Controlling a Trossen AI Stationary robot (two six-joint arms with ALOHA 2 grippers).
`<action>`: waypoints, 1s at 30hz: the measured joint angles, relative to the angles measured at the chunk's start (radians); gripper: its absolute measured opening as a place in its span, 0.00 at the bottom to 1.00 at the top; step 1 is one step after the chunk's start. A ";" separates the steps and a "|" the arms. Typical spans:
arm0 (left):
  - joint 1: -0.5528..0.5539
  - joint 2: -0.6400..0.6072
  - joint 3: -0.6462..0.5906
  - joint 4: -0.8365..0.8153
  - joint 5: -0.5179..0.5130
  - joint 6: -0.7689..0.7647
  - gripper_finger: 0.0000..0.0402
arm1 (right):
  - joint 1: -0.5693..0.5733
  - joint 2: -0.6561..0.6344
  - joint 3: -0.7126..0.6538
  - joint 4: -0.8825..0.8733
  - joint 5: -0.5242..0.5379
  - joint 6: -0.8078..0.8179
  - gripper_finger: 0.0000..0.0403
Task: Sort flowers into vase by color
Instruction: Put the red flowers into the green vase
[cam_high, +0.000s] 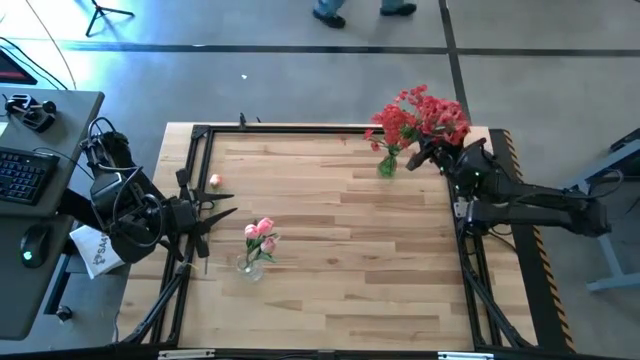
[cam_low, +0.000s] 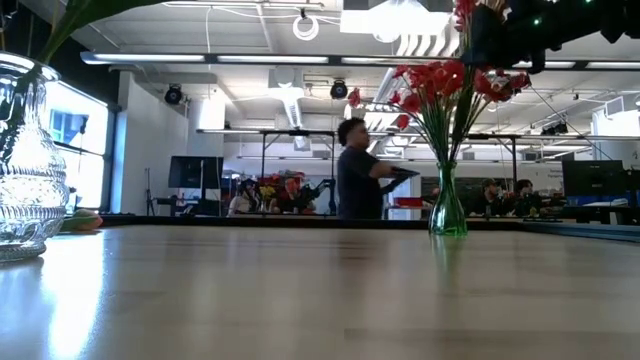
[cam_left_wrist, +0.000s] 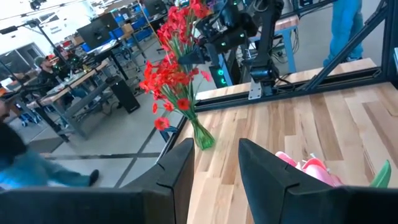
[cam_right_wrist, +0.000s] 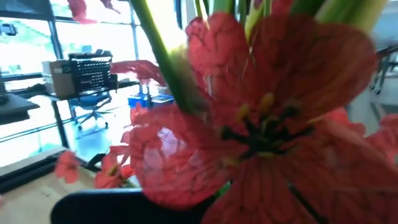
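Red flowers (cam_high: 422, 115) stand with their stems in a small green vase (cam_high: 387, 166) at the table's far right, also seen in the low view (cam_low: 447, 205). My right gripper (cam_high: 432, 152) is shut and level, right beside the red blossoms (cam_right_wrist: 261, 124), which fill its wrist view. Pink flowers (cam_high: 260, 236) stand in a clear glass vase (cam_high: 250, 266) at the near left. A loose pink bud (cam_high: 214, 181) lies on the table at the far left. My left gripper (cam_left_wrist: 216, 180) waits open, above the table's left edge, with nothing between its fingers. My right gripper stands close against the red blossoms (cam_right_wrist: 186, 155) from the table's right side. The blossoms hide its fingertips, so I cannot tell whether it touches a blossom or a stem.
Black frame rails (cam_high: 330, 129) run along the table's edges. A desk with a keyboard (cam_high: 22, 172) stands left of the table. A person (cam_low: 357, 180) stands beyond the far edge. Bare wood (cam_high: 350, 250) lies between the two vases.
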 joint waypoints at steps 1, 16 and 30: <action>0.000 0.000 0.000 0.000 0.000 0.000 0.29 | -0.015 0.009 0.009 -0.017 -0.020 0.022 0.01; 0.000 0.000 0.000 0.000 0.018 0.000 0.29 | -0.101 0.157 0.161 -0.190 -0.177 0.112 0.01; 0.000 0.000 0.000 0.000 0.019 -0.010 0.29 | -0.101 0.384 0.318 -0.348 -0.266 0.106 0.01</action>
